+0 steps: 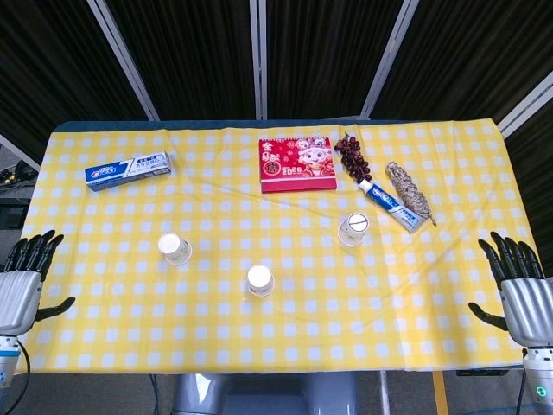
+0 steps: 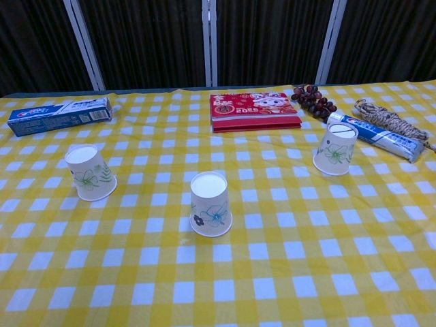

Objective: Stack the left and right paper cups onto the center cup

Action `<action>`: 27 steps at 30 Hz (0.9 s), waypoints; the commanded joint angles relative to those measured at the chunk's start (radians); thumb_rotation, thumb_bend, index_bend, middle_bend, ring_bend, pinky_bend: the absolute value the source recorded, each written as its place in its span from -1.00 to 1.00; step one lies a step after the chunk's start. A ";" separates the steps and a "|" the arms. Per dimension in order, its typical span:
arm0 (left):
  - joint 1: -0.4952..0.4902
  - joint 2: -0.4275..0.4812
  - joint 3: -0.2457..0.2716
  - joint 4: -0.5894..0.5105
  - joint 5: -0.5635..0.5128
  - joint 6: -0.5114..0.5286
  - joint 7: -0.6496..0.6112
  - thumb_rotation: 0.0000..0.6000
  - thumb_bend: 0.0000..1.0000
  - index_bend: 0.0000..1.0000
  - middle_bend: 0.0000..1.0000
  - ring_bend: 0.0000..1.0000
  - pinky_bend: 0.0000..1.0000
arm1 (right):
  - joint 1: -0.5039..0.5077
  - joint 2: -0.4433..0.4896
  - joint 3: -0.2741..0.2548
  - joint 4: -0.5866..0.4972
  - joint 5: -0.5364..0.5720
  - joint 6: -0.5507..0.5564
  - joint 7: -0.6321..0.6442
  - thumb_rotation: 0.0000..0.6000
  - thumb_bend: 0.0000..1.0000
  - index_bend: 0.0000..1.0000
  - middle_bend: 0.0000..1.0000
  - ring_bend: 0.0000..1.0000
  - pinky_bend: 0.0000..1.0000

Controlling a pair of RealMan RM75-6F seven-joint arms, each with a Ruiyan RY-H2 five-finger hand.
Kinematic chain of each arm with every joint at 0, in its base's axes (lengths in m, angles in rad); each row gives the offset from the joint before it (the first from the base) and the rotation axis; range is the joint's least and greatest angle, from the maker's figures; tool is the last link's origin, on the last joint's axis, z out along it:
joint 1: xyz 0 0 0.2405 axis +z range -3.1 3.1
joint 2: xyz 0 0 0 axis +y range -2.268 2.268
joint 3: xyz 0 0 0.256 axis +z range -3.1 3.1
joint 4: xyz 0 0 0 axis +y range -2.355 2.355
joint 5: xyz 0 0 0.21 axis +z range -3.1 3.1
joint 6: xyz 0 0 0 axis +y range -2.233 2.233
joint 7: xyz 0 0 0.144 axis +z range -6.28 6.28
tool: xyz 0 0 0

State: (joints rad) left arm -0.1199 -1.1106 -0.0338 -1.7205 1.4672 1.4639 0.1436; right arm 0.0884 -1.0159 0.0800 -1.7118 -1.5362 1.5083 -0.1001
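Hovering above the near bench corners, the left hand [image 1: 24,275] and right hand [image 1: 519,285] hold nothing, fingers spread. The center cup [image 2: 210,203] stands upside down nearest, apart from both. Farther back stand the left cup [image 2: 90,172] and right cup [image 2: 335,152], also inverted.

Bright, even overhead light; the cups [image 2: 210,203] cast only faint shadows on the tablecloth [image 2: 286,272]. Both views sharp, backdrop dark.

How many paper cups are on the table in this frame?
3, all upside down on the checked cloth: the left cup toward the left side, the center cup nearest the robot, and the right cup beside the toothpaste tube. None appears hidden.
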 commanded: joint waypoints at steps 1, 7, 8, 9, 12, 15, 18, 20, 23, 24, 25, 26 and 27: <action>0.002 -0.004 0.000 0.004 0.007 0.005 -0.003 1.00 -0.77 -1.00 -1.00 -1.00 -1.00 | 0.001 -0.002 0.001 0.001 -0.001 0.000 -0.001 1.00 -1.00 -0.89 -1.00 -1.00 -1.00; 0.003 -0.006 0.001 0.006 0.013 0.006 -0.009 1.00 -0.77 -1.00 -1.00 -1.00 -1.00 | 0.002 -0.007 0.002 0.007 -0.004 0.003 0.005 1.00 -1.00 -0.85 -1.00 -1.00 -1.00; 0.003 -0.006 0.002 0.006 0.013 0.004 -0.010 1.00 -0.77 -1.00 -1.00 -1.00 -1.00 | 0.002 -0.007 0.002 0.008 -0.003 0.003 0.006 1.00 -1.00 -0.84 -1.00 -1.00 -1.00; 0.002 -0.006 0.003 0.006 0.012 0.001 -0.011 1.00 -0.77 -1.00 -1.00 -1.00 -1.00 | 0.002 -0.008 0.001 0.008 -0.003 0.002 0.007 1.00 -1.00 -0.84 -1.00 -1.00 -1.00; 0.001 -0.005 0.004 0.004 0.013 -0.002 -0.010 1.00 -0.77 -1.00 -1.00 -1.00 -1.00 | 0.004 -0.008 0.002 0.008 -0.007 0.002 0.009 1.00 -1.00 -0.81 -1.00 -1.00 -1.00; 0.000 -0.004 0.002 0.001 0.014 -0.002 -0.011 1.00 -0.77 -1.00 -1.00 -1.00 -1.00 | 0.006 -0.009 0.004 0.011 -0.008 0.004 0.009 1.00 -1.00 -0.79 -1.00 -1.00 -1.00; -0.005 -0.005 0.001 0.000 0.009 -0.015 -0.013 1.00 -0.77 -1.00 -1.00 -1.00 -1.00 | 0.006 -0.009 0.006 0.013 -0.004 0.003 0.013 1.00 -1.00 -0.78 -1.00 -1.00 -1.00; -0.011 -0.006 -0.002 0.001 0.002 -0.027 -0.006 1.00 -0.77 -1.00 -1.00 -1.00 -1.00 | 0.006 -0.008 0.005 0.013 -0.002 0.000 0.014 1.00 -1.00 -0.78 -1.00 -1.00 -1.00; -0.026 -0.009 -0.011 -0.002 -0.006 -0.047 0.001 1.00 -0.77 -1.00 -1.00 -1.00 -1.00 | 0.005 -0.007 0.003 0.014 0.001 -0.002 0.014 1.00 -1.00 -0.78 -1.00 -1.00 -1.00; -0.036 -0.008 -0.017 -0.005 -0.011 -0.059 0.004 1.00 -0.77 -1.00 -1.00 -1.00 -1.00 | 0.004 -0.006 0.003 0.014 0.002 -0.001 0.016 1.00 -1.00 -0.77 -1.00 -1.00 -1.00; -0.046 -0.007 -0.023 -0.006 -0.013 -0.069 0.006 1.00 -0.77 -1.00 -1.00 -1.00 -1.00 | 0.003 -0.005 0.002 0.013 0.002 0.000 0.017 1.00 -1.00 -0.77 -1.00 -1.00 -1.00; -0.055 -0.006 -0.030 -0.007 -0.018 -0.079 0.009 1.00 -0.77 -1.00 -1.00 -1.00 -0.98 | 0.002 -0.005 0.002 0.013 0.002 0.001 0.019 1.00 -1.00 -0.76 -1.00 -1.00 -1.00; -0.071 -0.002 -0.042 -0.009 -0.025 -0.095 0.015 1.00 -0.77 -1.00 -1.00 -1.00 -0.95 | 0.001 -0.003 0.003 0.011 0.000 0.006 0.023 1.00 -1.00 -0.76 -1.00 -1.00 -1.00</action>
State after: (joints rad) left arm -0.1732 -1.1164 -0.0612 -1.7259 1.4518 1.3869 0.1510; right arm 0.0901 -1.0204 0.0825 -1.6993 -1.5351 1.5111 -0.0801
